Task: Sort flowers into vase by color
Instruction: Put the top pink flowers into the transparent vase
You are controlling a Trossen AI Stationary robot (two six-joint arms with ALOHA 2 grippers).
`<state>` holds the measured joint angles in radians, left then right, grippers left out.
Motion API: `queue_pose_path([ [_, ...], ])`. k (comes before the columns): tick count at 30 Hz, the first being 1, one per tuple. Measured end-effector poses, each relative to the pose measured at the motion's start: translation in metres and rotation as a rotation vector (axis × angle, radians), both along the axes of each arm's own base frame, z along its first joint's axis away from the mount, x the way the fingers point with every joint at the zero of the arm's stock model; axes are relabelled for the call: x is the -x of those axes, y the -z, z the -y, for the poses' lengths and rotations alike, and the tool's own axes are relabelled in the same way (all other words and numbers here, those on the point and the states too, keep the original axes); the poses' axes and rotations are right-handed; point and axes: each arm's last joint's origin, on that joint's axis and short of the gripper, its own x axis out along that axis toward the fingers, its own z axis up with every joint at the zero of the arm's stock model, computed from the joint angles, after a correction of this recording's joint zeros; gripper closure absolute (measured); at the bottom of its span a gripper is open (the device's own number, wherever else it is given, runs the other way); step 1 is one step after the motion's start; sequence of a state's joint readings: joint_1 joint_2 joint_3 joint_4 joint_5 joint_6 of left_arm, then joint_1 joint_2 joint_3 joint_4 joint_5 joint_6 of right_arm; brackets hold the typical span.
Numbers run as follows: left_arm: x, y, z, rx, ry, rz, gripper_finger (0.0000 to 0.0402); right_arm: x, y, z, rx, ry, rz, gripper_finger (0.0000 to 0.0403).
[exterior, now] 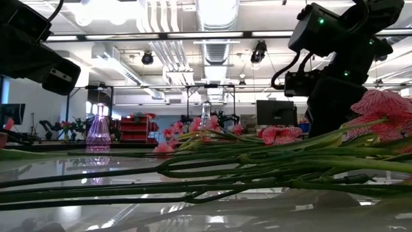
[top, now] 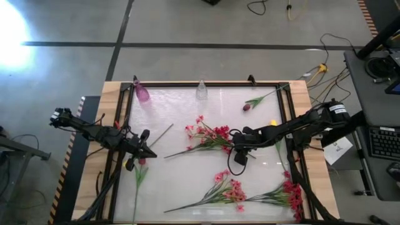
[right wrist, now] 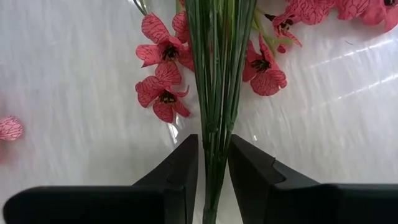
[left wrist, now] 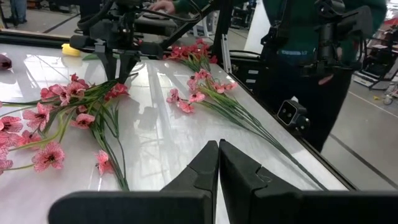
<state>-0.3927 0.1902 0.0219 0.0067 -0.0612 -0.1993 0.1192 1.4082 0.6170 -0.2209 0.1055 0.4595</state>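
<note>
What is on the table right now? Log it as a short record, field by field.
surface: white table in a black frame
vases: pink vase and clear vase, both upright at the far edge, no flowers in them
centre spray: pink-red flowers lying flat
right gripper: fingers on either side of that spray's stems
left gripper: shut, holding nothing, above the table's left side
other flowers: two sprays near the front edge; dark-red bud
</note>
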Motion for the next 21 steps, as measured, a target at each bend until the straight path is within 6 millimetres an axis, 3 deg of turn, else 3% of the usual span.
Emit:
queue_pose_path([
  [21,0.0,0.0,0.0,0.0,0.0,0.0,0.0402,-0.0014,-0.0006,-0.0002,-0.003,0.002,0.015,0.0316],
])
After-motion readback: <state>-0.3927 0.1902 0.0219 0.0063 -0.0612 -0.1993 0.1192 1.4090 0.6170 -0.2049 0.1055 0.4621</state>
